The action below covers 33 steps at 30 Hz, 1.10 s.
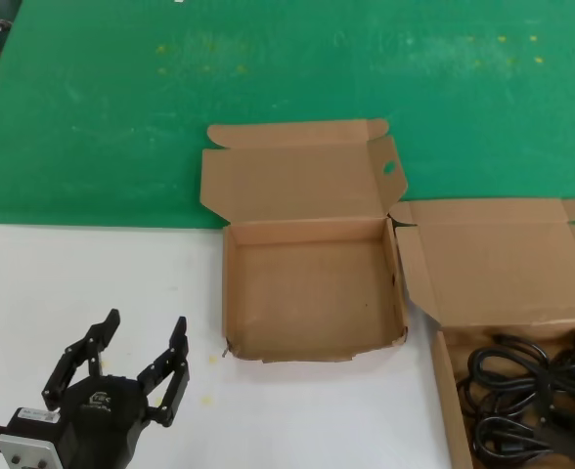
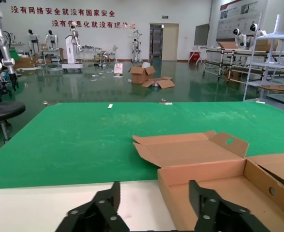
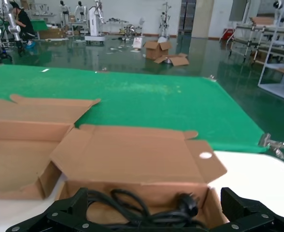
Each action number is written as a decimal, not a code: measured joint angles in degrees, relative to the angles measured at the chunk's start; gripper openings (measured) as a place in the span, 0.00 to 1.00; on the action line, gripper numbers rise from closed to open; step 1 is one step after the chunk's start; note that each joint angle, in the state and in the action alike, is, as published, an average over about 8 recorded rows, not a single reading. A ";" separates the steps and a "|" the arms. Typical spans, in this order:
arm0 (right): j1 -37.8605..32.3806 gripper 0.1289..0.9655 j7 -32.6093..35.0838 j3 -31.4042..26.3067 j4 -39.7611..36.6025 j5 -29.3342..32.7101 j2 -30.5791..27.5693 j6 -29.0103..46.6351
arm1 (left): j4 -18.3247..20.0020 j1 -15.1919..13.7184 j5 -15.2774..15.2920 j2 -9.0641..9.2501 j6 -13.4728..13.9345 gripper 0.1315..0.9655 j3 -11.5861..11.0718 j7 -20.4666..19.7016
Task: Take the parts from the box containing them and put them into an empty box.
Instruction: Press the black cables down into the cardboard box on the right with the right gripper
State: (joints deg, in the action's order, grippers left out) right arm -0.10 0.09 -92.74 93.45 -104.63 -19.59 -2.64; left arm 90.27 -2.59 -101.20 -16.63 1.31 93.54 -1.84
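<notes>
No cords (image 1: 527, 396) have reached your empty box (image 1: 312, 352); all sit in the full box (image 1: 447, 391). Your left gripper (image 1: 143, 354) and right gripper (image 3: 156, 205) are spread wide, holding nothing.

Head downward; wrists level, boxes (image 1: 312, 293) shared

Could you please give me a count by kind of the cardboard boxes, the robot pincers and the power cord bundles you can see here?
Cardboard boxes: 2, the empty box and the box holding the cords.
Robot pincers: 2, the left pincer open over the white table, and the right pincer open above the cords.
Power cord bundles: cannot be counted; the black cords lie tangled.
Total countable: 4.
</notes>
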 joint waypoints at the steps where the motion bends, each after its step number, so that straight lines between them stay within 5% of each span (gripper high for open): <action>1: 0.02 1.00 0.12 -0.35 0.36 -0.56 -0.72 -0.61 | 0.00 0.00 0.00 0.00 0.00 0.51 0.00 0.00; 12: -1.90 1.00 6.33 -11.00 6.30 -17.90 -19.92 -10.68 | 0.00 0.00 0.00 0.00 0.00 0.22 0.00 0.00; 16: -5.47 1.00 10.95 -17.94 8.34 -27.05 -29.41 -13.44 | 0.00 0.00 0.00 0.00 0.00 0.22 0.00 0.00; 25: -22.84 1.00 26.07 -39.56 10.67 -46.71 -45.28 -15.57 | 0.00 0.00 0.00 0.00 0.00 0.08 0.00 0.00; 33: -38.98 1.00 33.82 -56.32 9.61 -52.10 -49.60 -14.70 | 0.00 0.00 0.00 0.00 0.00 0.01 0.00 -0.01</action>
State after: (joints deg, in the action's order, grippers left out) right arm -39.08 33.91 -149.06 103.06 -156.73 -69.19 -17.34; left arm 90.27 -2.59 -101.19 -16.63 1.31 93.54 -1.84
